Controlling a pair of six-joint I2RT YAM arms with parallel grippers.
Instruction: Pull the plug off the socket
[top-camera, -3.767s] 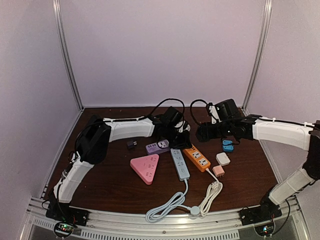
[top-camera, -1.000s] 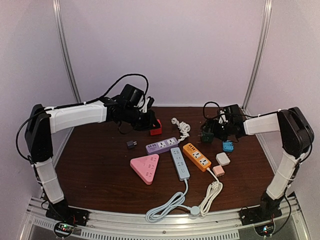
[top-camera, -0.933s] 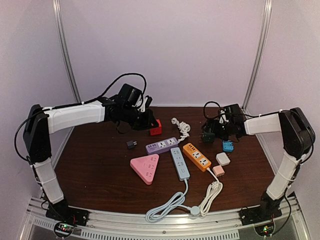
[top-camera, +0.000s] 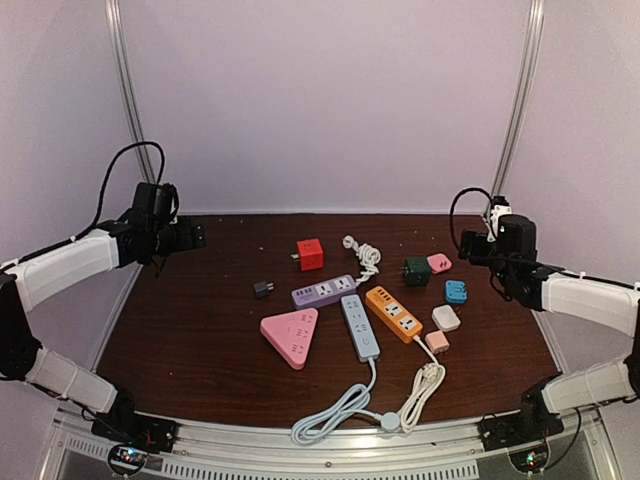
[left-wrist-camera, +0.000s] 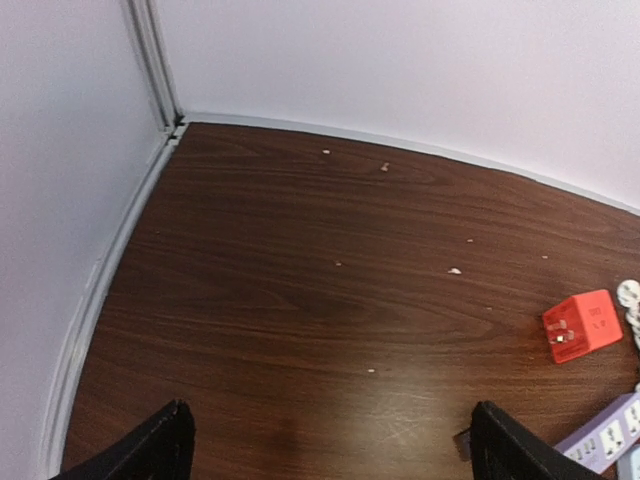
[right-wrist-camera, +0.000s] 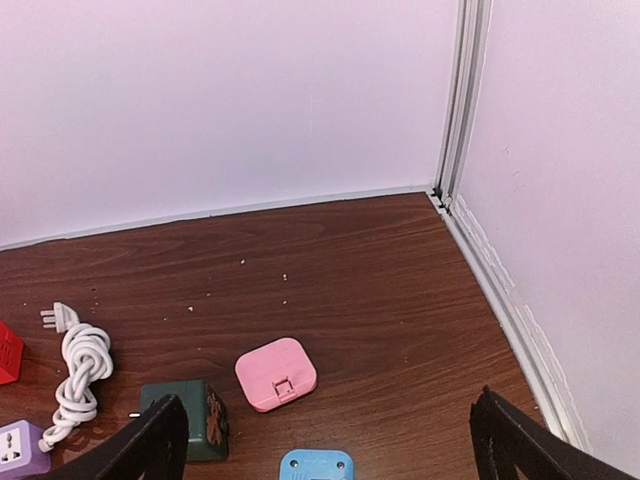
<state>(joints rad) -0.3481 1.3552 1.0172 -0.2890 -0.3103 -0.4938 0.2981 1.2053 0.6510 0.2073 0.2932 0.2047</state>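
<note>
Two sets of jaws are standing wide open and gripping nothing, the left arm (top-camera: 70, 265) hanging over the left edge of the counter (top-camera: 200, 330) and the right arm (top-camera: 590, 297) over the right edge. The pink plug (right-wrist-camera: 276, 373) is lying flat just beside the dark green cube socket (right-wrist-camera: 185, 420), far right of centre, apparently already out. It is looking light, rigid and smooth-sided, so pinching across its narrow edges while bracing the equally light socket is seeming wisest.

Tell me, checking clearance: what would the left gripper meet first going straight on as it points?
Likely just bare dark wooden tabletop, though depth is unclear; the red cube adapter sits off to one side.
</note>
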